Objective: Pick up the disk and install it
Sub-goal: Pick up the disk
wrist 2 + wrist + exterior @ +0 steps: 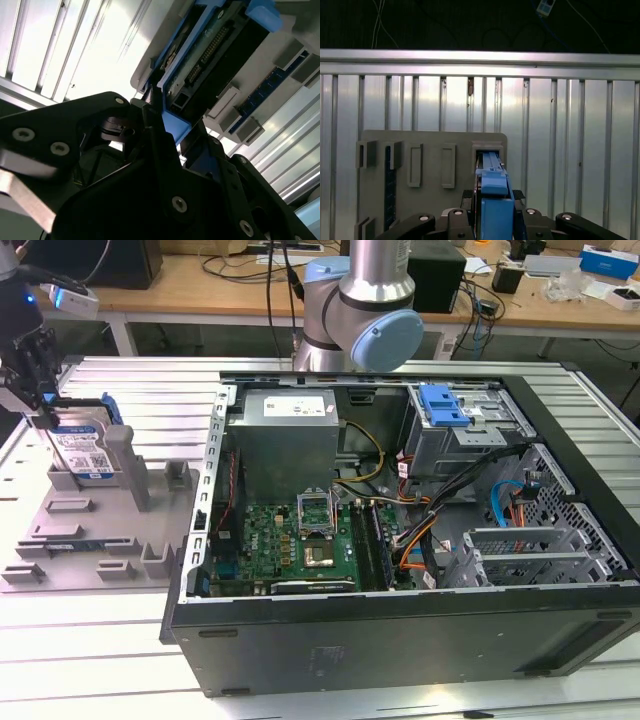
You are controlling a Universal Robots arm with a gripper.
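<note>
The disk stands on edge in a slot of the grey holder plate at the exterior view's left; its white-and-blue label and blue carrier frame show. My gripper is closing on its top edge. In the second wrist view, the black fingers are at both sides of the blue frame of the disk. The first wrist view shows the gripper closing on the blue edge of the disk, which still sits in the holder plate.
An open computer case lies on the ribbed metal table, with a motherboard, a power supply and a drive cage with a blue latch. The arm's base stands behind it.
</note>
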